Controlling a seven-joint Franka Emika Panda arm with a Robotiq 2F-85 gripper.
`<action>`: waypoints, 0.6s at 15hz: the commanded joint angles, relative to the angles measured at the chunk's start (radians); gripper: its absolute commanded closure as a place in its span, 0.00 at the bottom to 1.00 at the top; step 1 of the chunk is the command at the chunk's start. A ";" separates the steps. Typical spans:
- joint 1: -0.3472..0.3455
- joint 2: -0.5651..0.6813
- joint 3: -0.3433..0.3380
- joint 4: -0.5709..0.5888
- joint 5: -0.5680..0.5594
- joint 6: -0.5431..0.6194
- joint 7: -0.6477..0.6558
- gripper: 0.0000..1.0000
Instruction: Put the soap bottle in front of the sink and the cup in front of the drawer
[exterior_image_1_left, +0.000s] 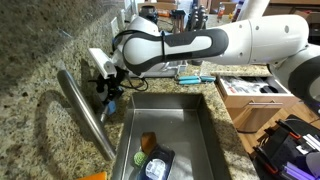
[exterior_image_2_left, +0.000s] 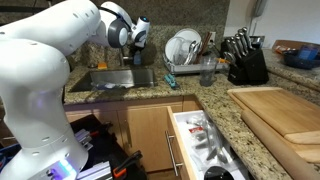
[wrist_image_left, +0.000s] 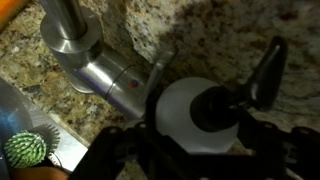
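Inside the gripper (wrist_image_left: 200, 150), soap bottle (wrist_image_left: 198, 112)

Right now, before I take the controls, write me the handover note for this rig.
Gripper: straddles the soap bottle by the faucet base, behind the sink; cannot tell if it grips.
Cup: on the counter beside the dish rack.
Drawer: open.
Done: nothing placed.
Left: bottle in front of the sink, cup in front of the drawer.
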 joint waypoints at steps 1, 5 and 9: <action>-0.004 0.002 -0.006 -0.001 0.003 0.006 0.023 0.53; 0.006 -0.018 -0.049 -0.006 -0.029 0.008 0.078 0.56; 0.019 -0.075 -0.146 -0.031 -0.107 0.014 0.172 0.56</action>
